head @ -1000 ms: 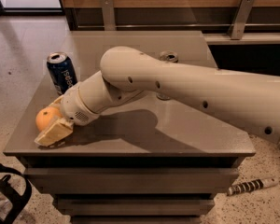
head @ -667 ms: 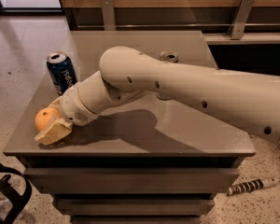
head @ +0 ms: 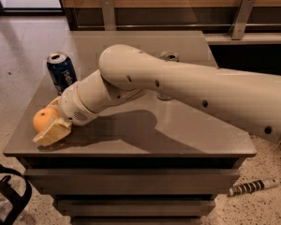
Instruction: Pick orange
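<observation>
The orange (head: 40, 119) lies near the front left corner of the grey table (head: 178, 139). My gripper (head: 50, 117) reaches in from the right and sits around the orange. One cream finger (head: 51, 132) presses on its near side. The other finger (head: 54, 101) lies against its far side. The fingers look closed on the fruit, which still rests on the table top. The wrist hides the orange's right side.
A blue Pepsi can (head: 62, 71) stands just behind the gripper at the table's left. A silver can (head: 168, 56) stands at the back, mostly hidden by my arm. The table's front and left edges are close to the orange. A black object (head: 7, 196) is on the floor at lower left.
</observation>
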Robot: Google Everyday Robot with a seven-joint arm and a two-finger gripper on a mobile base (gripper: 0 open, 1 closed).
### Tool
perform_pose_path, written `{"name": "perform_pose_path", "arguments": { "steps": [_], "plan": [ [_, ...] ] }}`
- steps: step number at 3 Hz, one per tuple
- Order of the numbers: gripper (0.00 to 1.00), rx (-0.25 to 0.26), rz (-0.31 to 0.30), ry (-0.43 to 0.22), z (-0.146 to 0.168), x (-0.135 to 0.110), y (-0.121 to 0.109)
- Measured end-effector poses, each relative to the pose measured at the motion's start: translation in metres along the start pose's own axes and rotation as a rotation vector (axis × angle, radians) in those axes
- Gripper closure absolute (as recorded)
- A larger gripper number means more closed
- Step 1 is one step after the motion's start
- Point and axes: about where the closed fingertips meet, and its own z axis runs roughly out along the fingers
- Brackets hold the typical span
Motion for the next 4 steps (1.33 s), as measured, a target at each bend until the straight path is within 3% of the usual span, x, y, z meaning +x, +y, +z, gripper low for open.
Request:
{"name": "perform_pose_path", "arguments": {
  "steps": [1,4],
  "plan": [
    [1.00,-0.009,-0.019,-0.006,-0.004,-0.005,0.000],
    [1.00,0.016,-0.180,-0.019,-0.057,-0.074,-0.005]
  ]
}}
